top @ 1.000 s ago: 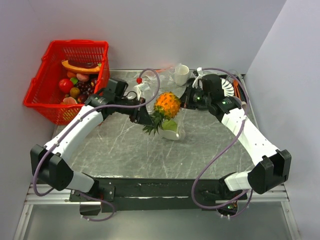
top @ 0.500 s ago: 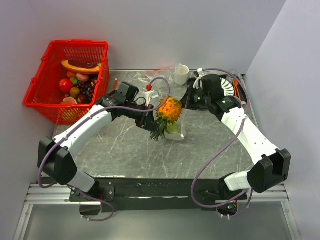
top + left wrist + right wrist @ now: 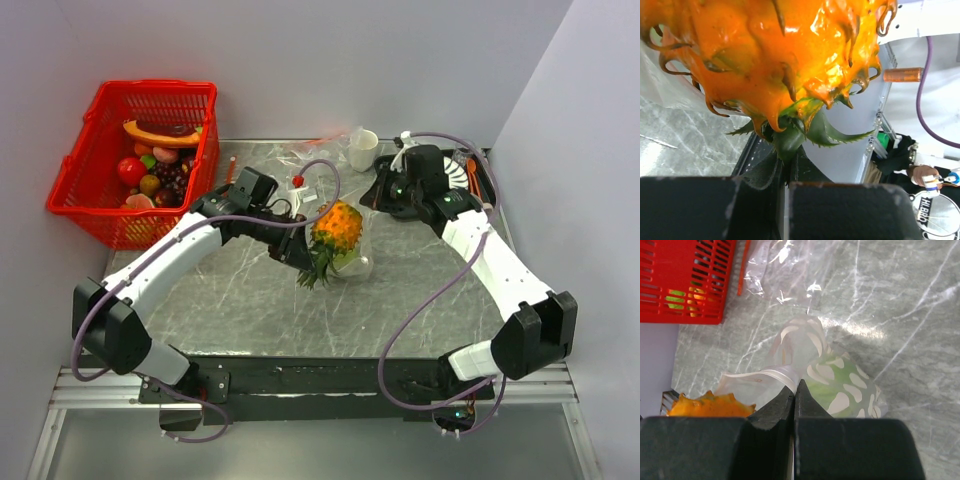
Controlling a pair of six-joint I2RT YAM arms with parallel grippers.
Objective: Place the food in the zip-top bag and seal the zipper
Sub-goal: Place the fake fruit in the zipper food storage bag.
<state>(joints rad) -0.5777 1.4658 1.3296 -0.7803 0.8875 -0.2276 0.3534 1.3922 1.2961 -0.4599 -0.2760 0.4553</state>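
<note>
Insertion is the step in hand. The left gripper (image 3: 787, 175) is clamped on the dark-green leafy tuft (image 3: 790, 137) of the orange toy pineapple (image 3: 765, 50), which hangs just over the zip-top bag (image 3: 802, 342) in the middle of the table (image 3: 230, 300). The right gripper (image 3: 795, 390) is closed, apparently pinching the bag's mouth strip (image 3: 765, 374); a light-green fruit (image 3: 840, 385) already lies inside. Raise that rim and spread it wide, then feed the pineapple in body-first, keeping its spikes off the film and letting go only once it sits deep.
</note>
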